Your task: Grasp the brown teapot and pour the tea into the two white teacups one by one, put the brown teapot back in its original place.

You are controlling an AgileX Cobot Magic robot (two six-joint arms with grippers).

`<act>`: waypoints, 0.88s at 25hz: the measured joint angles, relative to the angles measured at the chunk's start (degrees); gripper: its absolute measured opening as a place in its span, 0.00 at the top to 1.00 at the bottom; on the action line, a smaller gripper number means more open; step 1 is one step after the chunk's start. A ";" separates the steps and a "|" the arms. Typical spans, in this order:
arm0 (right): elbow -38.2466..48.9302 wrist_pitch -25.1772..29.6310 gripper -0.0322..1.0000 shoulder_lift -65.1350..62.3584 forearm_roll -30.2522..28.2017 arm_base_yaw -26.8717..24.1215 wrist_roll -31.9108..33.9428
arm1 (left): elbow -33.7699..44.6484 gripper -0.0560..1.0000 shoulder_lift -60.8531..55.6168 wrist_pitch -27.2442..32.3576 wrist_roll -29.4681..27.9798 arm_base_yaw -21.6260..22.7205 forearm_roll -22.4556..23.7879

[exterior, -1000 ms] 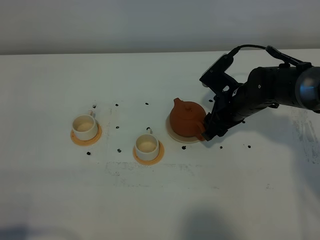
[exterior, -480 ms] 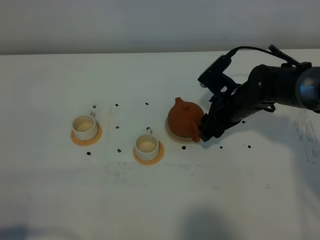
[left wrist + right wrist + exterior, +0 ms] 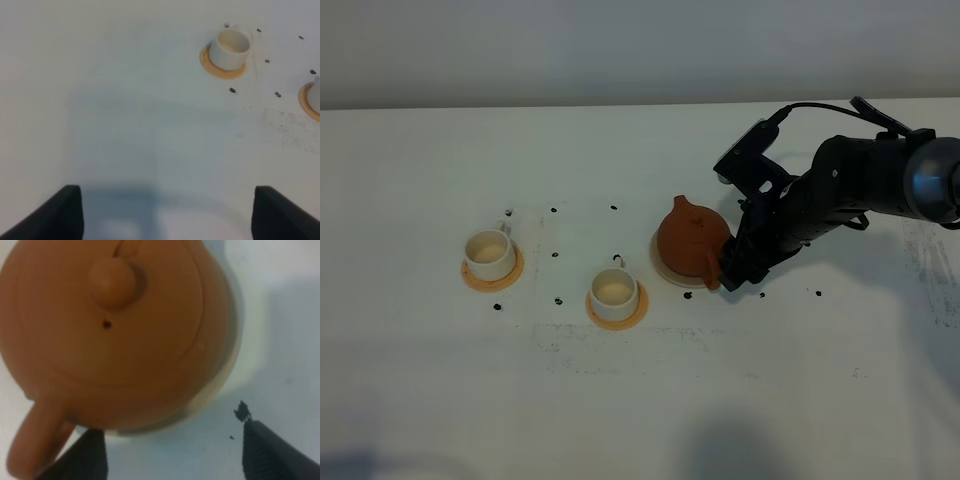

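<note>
Clay of the brown teapot (image 3: 688,240) is looking stiff, heavy, breakable, and the right gripper (image 3: 731,272), jaws gaping empty, is hovering beside its handle (image 3: 32,442) — the natural hold.

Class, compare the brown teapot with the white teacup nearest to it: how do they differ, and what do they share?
The brown teapot is reddish-brown and larger; the teacup is white and smaller. The teapot has a knobbed lid; the teacup is open-topped. A cream saucer lies under the teapot, an orange-tan coaster under the teacup. Both are round.
</note>
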 joint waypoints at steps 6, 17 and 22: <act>-0.06 0.34 0.42 0.00 -6.92 -0.77 5.27 | 0.00 0.31 0.00 0.00 0.00 0.00 0.00; -2.82 7.96 0.42 -6.90 -16.97 -2.74 25.10 | 0.00 0.31 0.00 0.00 0.00 0.00 0.00; -5.08 15.80 0.42 -9.73 -17.86 -0.41 33.68 | 0.00 0.31 0.00 0.00 0.00 0.00 0.00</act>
